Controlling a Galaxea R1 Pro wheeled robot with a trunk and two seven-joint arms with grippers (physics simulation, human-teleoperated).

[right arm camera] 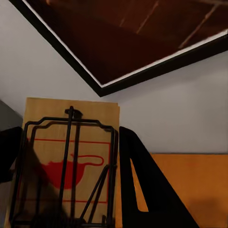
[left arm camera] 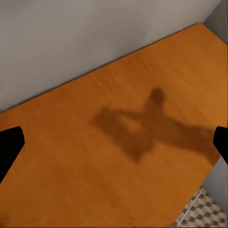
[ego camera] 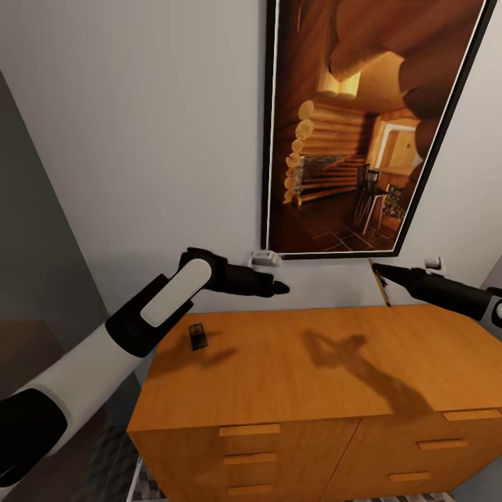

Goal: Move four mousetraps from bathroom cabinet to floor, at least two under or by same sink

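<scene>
Orange-brown cabinet (ego camera: 293, 376) top bears one mousetrap (ego camera: 198, 337) below framed picture (ego camera: 362, 125).

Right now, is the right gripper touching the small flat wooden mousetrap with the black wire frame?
Touching. The right wrist view shows the mousetrap held upright, a black finger of the right gripper pressed against its edge.

Grey wall (ego camera: 153, 139) with framed cabin picture (ego camera: 355, 125)
</scene>
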